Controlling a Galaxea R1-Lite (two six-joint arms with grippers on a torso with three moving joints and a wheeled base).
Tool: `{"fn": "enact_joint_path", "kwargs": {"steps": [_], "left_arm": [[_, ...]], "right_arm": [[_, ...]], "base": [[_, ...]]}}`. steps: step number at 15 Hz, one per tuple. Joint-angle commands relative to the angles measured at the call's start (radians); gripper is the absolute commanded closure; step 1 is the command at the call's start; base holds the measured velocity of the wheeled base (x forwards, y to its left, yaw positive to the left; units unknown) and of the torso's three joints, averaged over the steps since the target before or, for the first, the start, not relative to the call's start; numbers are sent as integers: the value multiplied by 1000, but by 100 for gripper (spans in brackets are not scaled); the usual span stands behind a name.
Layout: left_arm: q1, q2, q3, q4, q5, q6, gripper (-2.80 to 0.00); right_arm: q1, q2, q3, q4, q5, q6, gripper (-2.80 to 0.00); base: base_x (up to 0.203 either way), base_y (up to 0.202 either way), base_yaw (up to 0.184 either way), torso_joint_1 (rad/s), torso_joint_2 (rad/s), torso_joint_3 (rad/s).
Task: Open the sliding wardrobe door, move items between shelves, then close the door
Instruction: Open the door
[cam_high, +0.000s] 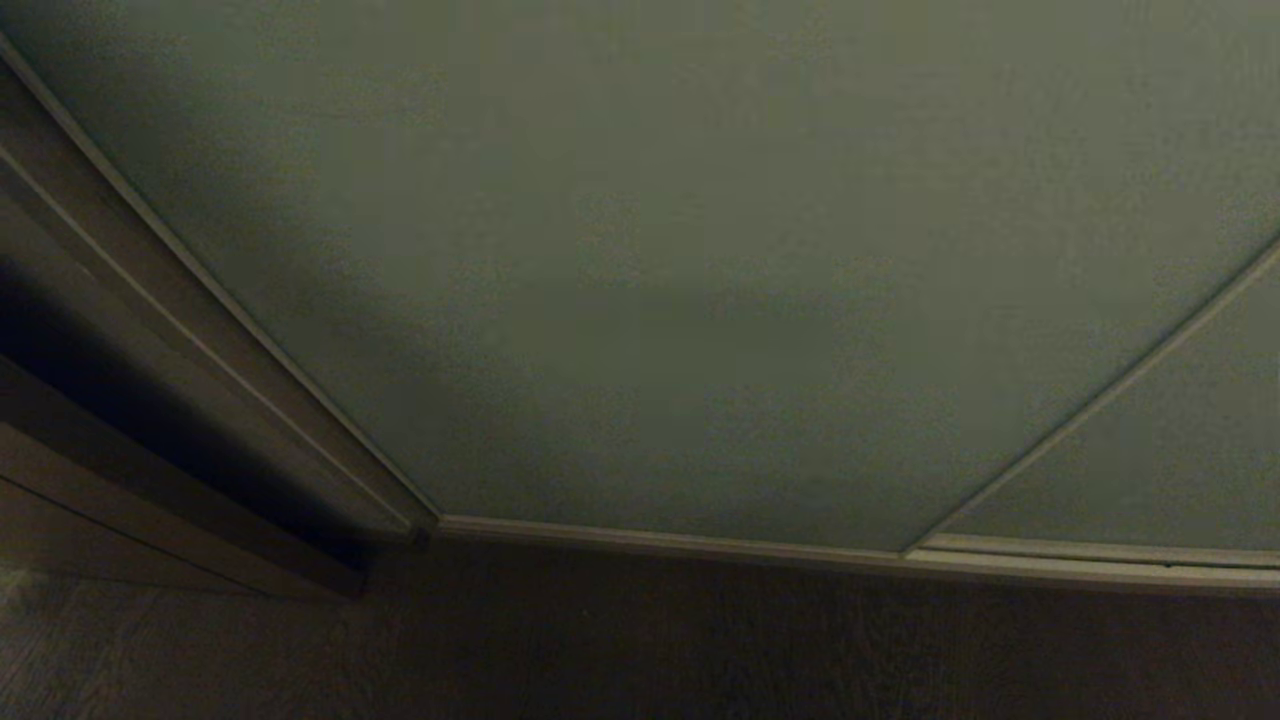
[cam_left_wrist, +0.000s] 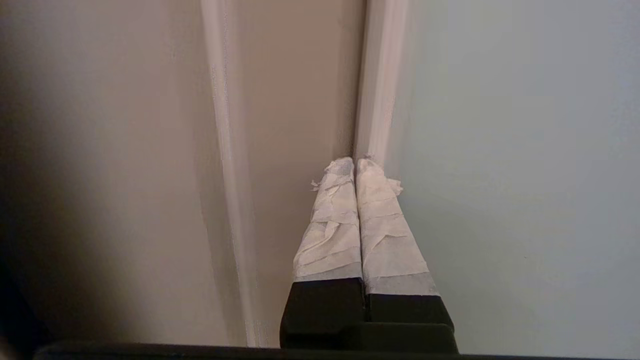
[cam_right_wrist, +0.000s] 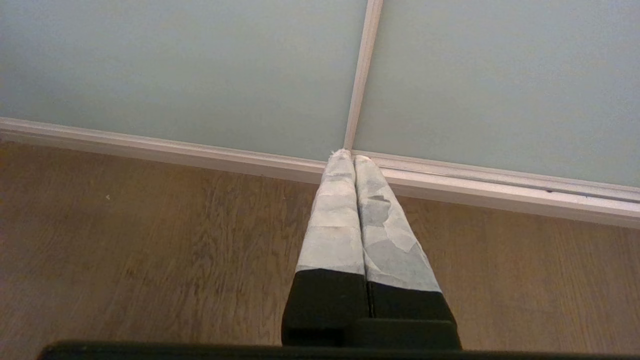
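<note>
Nearest to me, my left pincer (cam_left_wrist: 356, 167) is pointing with its taped fingers (cam_left_wrist: 332, 225) pressed together, gripping nothing. Its tips are sitting at the seam where the door's pale frame (cam_left_wrist: 377, 80) is meeting the brown panelling (cam_left_wrist: 290, 100); whether they are touching the frame I cannot tell. My right pincer (cam_right_wrist: 350, 156) is likewise closed and empty, hanging parked above the wooden floor (cam_right_wrist: 125, 240) and aiming toward the bottom track (cam_right_wrist: 500, 192).

Beyond the pincers, the door (cam_high: 650, 250) is filling most of the head view, standing fully across the opening. Its left edge is lying against the dark panelling (cam_high: 120, 380), and a second panel (cam_high: 1170, 450) is adjoining it at the lower right.

Farthest in, the shelves and the toys are hidden behind the door and are not showing in any view.

Progress, as I am judging it: the task is at its very start. The opening slide is not yet done, and the moving of items and the closing are all remaining.
</note>
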Motion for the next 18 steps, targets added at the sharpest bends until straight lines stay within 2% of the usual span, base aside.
{"fn": "enact_joint_path", "kwargs": {"steps": [1,7,10,12,18], "left_arm": [[-9,0,2,-2,0,-1,0],[-50,-6,4,3,-19,-5,0],[-110,-41,19,7,-29,3,0],[-141,-86,36,42,-50,6,0],[-141,-251,78,172,-64,-5,0]], "right_arm": [[1,-3,2,0,-1,0,0],[1,-3,2,0,-1,0,0],[0,-3,2,0,-1,0,0],[1,-3,2,0,0,0,0],[0,-2,2,0,0,0,0]], "base": [[0,0,0,0,0,0],[0,0,0,0,0,0],[0,0,0,0,0,0],[0,0,0,0,0,0],[0,0,0,0,0,0]]}}
